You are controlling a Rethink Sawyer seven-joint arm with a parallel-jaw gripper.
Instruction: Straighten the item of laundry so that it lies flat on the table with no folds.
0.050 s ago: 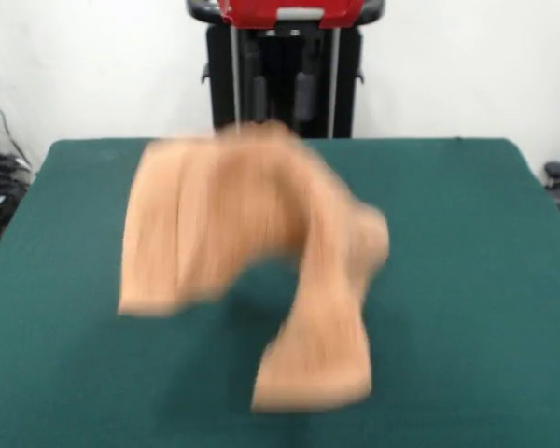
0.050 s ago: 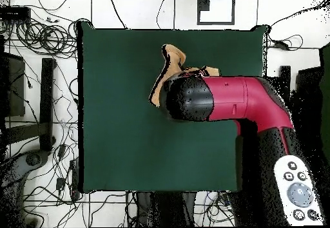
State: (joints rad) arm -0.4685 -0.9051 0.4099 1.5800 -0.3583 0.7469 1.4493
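The arm (image 2: 238,100) has a glossy crimson shell that ends in a rounded black cap (image 2: 190,100) dotted with small specks. Near its base sits a pale grey control panel (image 2: 296,190) with 1 round dial and several small dark buttons. The pedestal (image 1: 285,70) is black, topped by a red housing.

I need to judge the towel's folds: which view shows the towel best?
The front view: the peach towel hangs above the green table, blurred, nearly all visible. Overhead, the red arm covers most of it, leaving only an edge showing.

Blurred towel (image 1: 252,252) above table (image 1: 467,280)
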